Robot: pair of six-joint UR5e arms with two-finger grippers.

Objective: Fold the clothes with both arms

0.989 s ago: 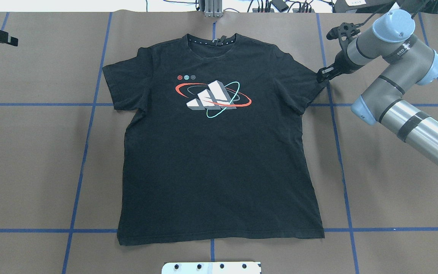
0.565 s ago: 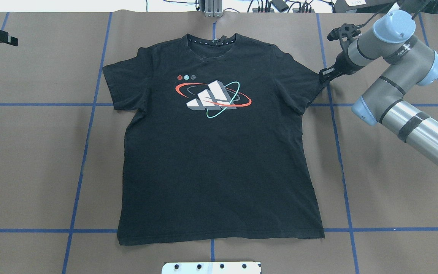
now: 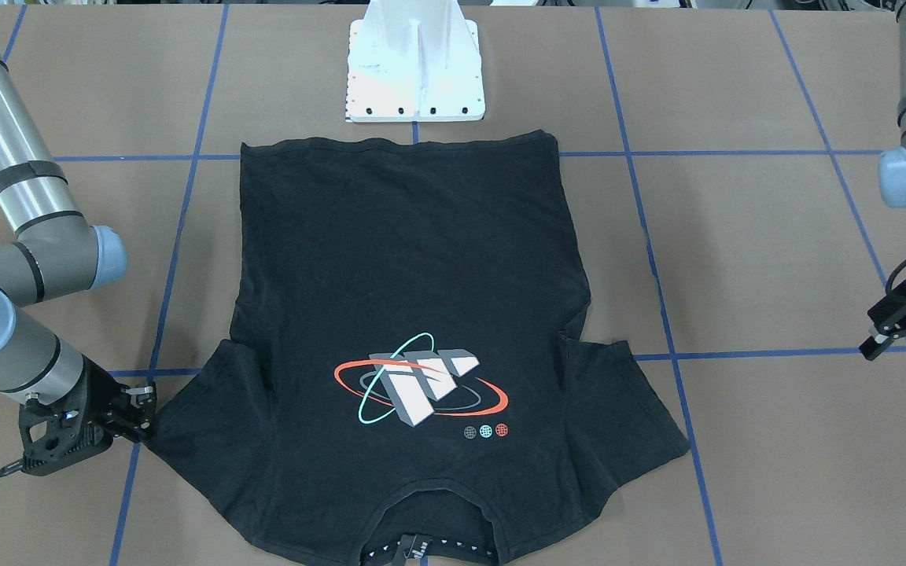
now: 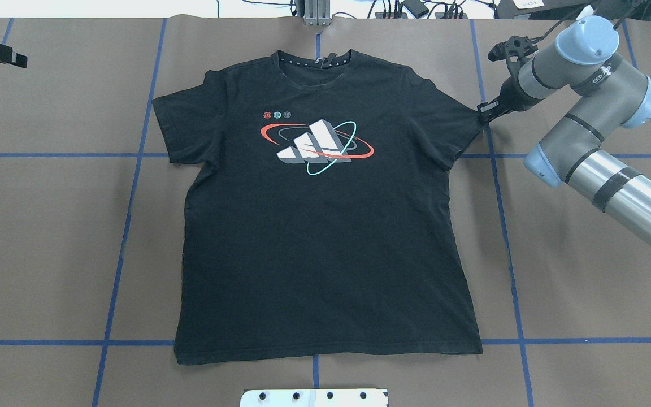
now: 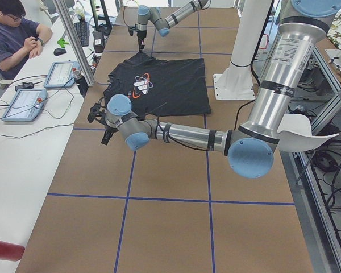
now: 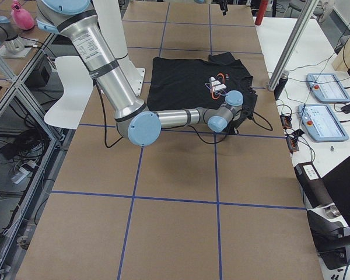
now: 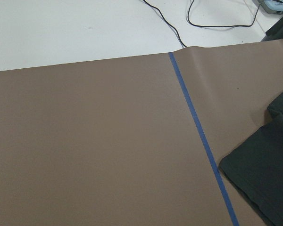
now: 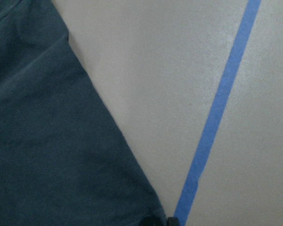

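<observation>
The black T-shirt (image 4: 325, 237) lies flat on the brown table with its logo (image 4: 317, 146) facing up and its collar at the far edge. My right gripper (image 4: 482, 112) is low at the outer tip of the shirt's right sleeve (image 4: 455, 127). Its fingers look slightly apart and are closing on the cloth. In the front-facing view the right gripper (image 3: 141, 409) touches that sleeve tip (image 3: 178, 424). The right wrist view shows the sleeve hem (image 8: 52, 141) running to the frame's bottom edge. My left gripper (image 3: 882, 334) hangs open beyond the other sleeve (image 3: 634, 417), well clear of the shirt (image 3: 406, 275).
The white pedestal base (image 3: 415, 71) stands just behind the shirt's hem. Blue tape lines (image 4: 500, 215) grid the table. A seated person (image 5: 11, 34) and control tablets (image 5: 23, 102) are beside the table's far edge.
My right gripper has edged slightly right and back along the sleeve tip, and its fingers look closer together. The shirt and the left arm have not moved.
</observation>
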